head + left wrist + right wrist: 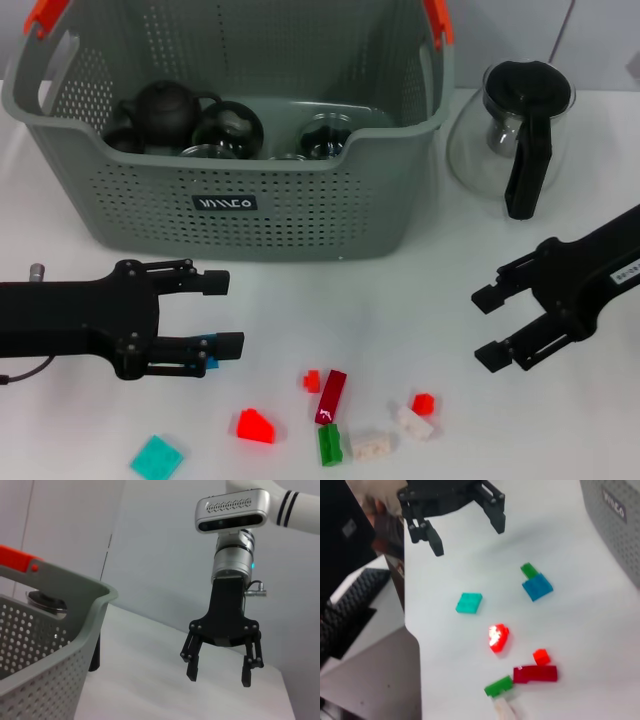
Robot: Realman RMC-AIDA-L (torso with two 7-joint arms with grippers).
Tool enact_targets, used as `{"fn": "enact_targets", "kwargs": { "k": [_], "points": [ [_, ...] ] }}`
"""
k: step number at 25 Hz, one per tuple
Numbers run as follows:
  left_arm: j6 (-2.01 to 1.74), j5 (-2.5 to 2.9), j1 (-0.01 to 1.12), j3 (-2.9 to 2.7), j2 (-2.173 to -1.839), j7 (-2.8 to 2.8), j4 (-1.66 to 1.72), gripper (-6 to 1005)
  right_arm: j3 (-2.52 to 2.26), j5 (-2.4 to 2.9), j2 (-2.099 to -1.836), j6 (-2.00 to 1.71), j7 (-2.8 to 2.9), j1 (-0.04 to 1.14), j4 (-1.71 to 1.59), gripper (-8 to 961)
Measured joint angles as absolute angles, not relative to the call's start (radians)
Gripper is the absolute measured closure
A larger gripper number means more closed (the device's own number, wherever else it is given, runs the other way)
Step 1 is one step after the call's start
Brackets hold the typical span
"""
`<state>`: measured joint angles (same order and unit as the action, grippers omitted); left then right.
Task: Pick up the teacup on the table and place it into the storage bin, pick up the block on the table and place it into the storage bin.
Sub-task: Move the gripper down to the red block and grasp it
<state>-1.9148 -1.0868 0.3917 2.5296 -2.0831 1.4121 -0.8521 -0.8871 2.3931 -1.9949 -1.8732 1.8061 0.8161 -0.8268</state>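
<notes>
Both tools open and empty over the bench, blocks waiting.
Left tool (218, 315) and right tool (489, 326) hover; the red block (331, 396) looks light, rigid, probably slick — pinch its long sides.

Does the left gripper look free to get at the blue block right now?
Probably yes. The left gripper is open, hanging just above the blue block, which lies on open table with only a small green block touching it and nothing covering it.
</notes>
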Motion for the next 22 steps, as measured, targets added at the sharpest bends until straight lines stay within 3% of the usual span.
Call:
{"fn": "enact_targets", "kwargs": {
  "k": [11,22],
  "points": [
    [-1.904,-1.061,0.388,2.538,-2.078,1.416,-0.832,201,-1.057,2.440,-2.045,-1.784,1.805,0.853,-0.831,98],
    [-1.903,-1.067,0.386,2.555,-2.083,1.419,-0.820,202,-1.174,2.480,-2.074,-1.720,1.820,0.865,-0.850,110]
  ]
}}
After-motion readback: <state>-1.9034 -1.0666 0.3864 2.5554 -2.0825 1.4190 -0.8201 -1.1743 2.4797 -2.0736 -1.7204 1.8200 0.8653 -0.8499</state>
